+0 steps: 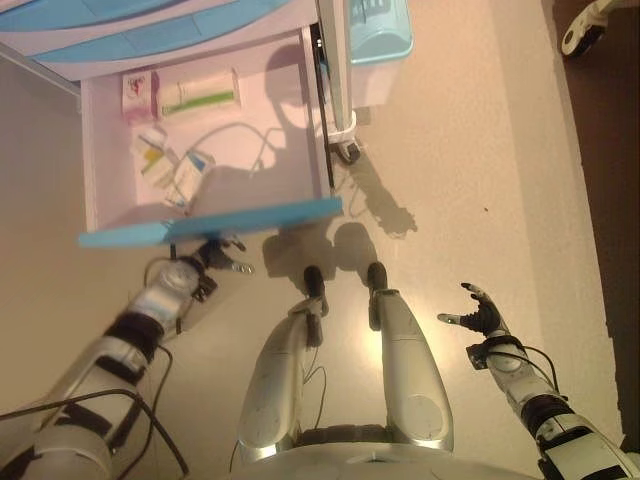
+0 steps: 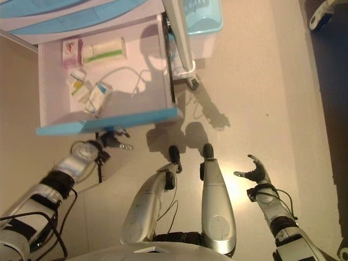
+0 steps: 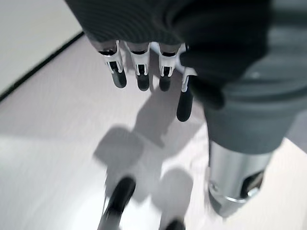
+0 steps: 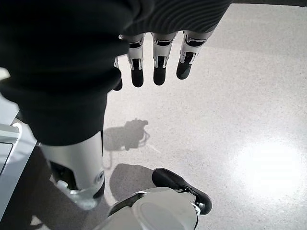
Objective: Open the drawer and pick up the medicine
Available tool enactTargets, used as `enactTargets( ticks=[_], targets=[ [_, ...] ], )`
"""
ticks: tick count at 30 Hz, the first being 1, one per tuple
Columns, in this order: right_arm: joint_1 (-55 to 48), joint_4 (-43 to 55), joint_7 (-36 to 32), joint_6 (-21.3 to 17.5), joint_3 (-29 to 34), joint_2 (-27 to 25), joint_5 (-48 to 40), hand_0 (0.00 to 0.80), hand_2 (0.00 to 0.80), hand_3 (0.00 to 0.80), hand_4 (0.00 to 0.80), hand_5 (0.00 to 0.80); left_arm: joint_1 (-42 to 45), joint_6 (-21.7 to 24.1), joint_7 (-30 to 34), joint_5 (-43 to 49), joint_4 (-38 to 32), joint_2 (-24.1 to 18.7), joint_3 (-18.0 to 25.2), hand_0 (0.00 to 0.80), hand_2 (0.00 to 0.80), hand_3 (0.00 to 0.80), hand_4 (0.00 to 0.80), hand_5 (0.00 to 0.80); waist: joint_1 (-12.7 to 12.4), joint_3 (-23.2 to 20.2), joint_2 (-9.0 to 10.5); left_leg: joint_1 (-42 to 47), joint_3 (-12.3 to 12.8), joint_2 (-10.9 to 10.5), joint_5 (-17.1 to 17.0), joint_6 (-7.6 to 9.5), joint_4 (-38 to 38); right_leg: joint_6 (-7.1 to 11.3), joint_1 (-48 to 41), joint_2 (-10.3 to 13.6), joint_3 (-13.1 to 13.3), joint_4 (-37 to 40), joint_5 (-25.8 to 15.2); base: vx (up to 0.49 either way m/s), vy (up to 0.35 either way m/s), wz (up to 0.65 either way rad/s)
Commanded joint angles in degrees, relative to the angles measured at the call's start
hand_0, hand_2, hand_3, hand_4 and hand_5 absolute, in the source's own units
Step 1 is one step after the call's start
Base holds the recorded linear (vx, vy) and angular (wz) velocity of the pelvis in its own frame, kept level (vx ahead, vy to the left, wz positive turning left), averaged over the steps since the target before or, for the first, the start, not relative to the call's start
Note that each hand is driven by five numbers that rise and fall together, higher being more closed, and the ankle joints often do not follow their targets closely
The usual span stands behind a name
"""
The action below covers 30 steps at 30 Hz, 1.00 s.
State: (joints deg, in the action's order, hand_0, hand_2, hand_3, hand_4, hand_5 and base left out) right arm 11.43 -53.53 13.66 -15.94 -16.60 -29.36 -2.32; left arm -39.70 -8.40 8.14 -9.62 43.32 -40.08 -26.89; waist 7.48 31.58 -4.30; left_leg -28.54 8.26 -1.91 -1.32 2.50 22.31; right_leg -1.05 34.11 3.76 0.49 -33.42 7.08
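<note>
The drawer [image 1: 275, 115] of the white cabinet stands pulled out, its blue front [image 1: 210, 222] towards me. Inside lie medicine boxes: a pink one [image 1: 137, 94], a long white-and-green one [image 1: 198, 93], and small white boxes [image 1: 155, 155] with a blue-marked one [image 1: 190, 175] near the front. My left hand [image 1: 215, 258] is just below the blue front, apart from it; its fingers [image 3: 139, 72] are straight and empty over the floor. My right hand [image 1: 480, 312] hangs open and empty at the lower right, and shows the same in its wrist view [image 4: 153, 62].
A cable's shadow [image 1: 240, 135] loops across the drawer floor. Closed blue drawer fronts [image 1: 150, 30] lie above the open one. To the drawer's right stands a cart on a wheel [image 1: 347, 150] with a light-blue basket [image 1: 378, 30]. Another wheel [image 1: 580, 35] is at the top right.
</note>
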Motion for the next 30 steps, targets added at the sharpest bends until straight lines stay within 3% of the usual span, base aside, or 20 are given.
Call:
enactTargets(
  ticks=[1, 2, 5, 9, 13, 23, 30],
  targets=[
    [-4.32, 4.18, -0.56, 0.83, -1.28, -1.35, -1.18, 0.0, 0.0, 0.0, 0.0, 0.0, -12.1, -0.63, -3.17, -4.18, 7.29, -8.08, 5.84, 0.0, 0.0, 0.0, 0.0, 0.0, 3.93, -1.78, 2.05, -0.48, 1.74, -0.63, 10.67, 2.84, 7.69, -0.12, 0.73, -1.71, 0.41, -1.93, 0.88, 0.054, 0.126, -0.1],
    [-4.34, 4.01, -0.71, 0.75, -1.88, -1.68, -1.27, 0.0, 0.0, 0.0, 0.0, 0.0, -15.27, -0.93, -4.13, -5.53, 10.44, -8.94, 5.85, 0.0, 0.0, 0.0, 0.0, 0.0, 4.68, -1.78, 2.37, -0.11, 1.55, -0.6, 12.86, 2.67, 8.96, 0.29, 0.53, -2.05, 1.11, -2.85, 2.53, 0.044, 0.116, -0.24],
    [-3.84, 3.26, -0.86, 0.03, -3.14, -2.06, -1.0, 0.0, 0.0, 0.0, 0.0, 0.0, -23.52, 0.44, -9.98, -7.68, 19.29, -10.43, 5.74, 0.0, 0.0, 0.0, 0.0, 0.0, 6.39, -1.78, 3.31, -1.52, 2.37, -0.11, 13.97, 2.94, 10.83, 0.27, 2.08, -3.12, 2.29, -3.22, 2.3, 0.069, 0.133, -0.19],
    [-3.19, 1.78, 0.14, -1.48, -5.69, -1.81, -1.33, 0.0, 0.0, 0.0, 0.0, 0.0, -32.44, 6.6, -25.61, -8.97, 28.48, -11.37, 5.71, 0.0, 0.0, 0.0, 0.0, 0.0, 7.82, -1.79, 4.56, -2.76, 2.45, 0.25, 15.28, 3.28, 12.38, 0.22, 3.72, -4.64, 3.66, -3.76, 2.3, 0.029, 0.088, -0.25],
    [-2.55, 0.43, 0.57, -2.61, -7.81, -0.68, -0.96, 0.0, 0.0, 0.0, 0.0, 0.0, -34.54, 8.83, -32.68, -9.71, 28.05, -9.34, 6.53, 0.0, 0.0, 0.0, 0.0, 0.0, 7.89, -1.8, 5.43, -2.82, 2.46, 0.03, 15.05, 3.24, 11.34, 0.47, 4.05, -5.94, 4.49, -2.14, 1.3, 0.002, 0.043, -0.16],
    [-1.33, 1.55, 2.09, -3.62, -8.37, 0.59, 0.83, 0.0, 0.0, 0.0, 0.0, 0.0, -29.88, 10.1, -34.67, -4.8, 23.32, -8.16, 5.5, 0.0, 0.0, 0.0, 0.0, 0.0, 6.34, -1.79, 5.88, -0.83, 3.04, -0.67, 11.29, 3.41, 5.08, 1.28, 2.82, -6.59, 4.93, 3.54, -2.92, -0.059, -0.014, -0.05],
    [-1.24, 1.9, 2.79, -2.75, -7.67, 2.22, 1.33, 0.0, 0.0, 0.0, 0.0, 0.0, -21.06, 13.73, -31.21, -10.4, 18.5, -8.04, 9.71, 0.0, 0.0, 0.0, 0.0, 0.0, 3.62, -1.84, 5.4, 3.93, 1.21, -0.91, 9.57, 2.62, 0.2, 1.65, -2.81, -5.11, 3.12, 8.2, -3.64, -0.041, -0.103, 0.1]
  ],
)
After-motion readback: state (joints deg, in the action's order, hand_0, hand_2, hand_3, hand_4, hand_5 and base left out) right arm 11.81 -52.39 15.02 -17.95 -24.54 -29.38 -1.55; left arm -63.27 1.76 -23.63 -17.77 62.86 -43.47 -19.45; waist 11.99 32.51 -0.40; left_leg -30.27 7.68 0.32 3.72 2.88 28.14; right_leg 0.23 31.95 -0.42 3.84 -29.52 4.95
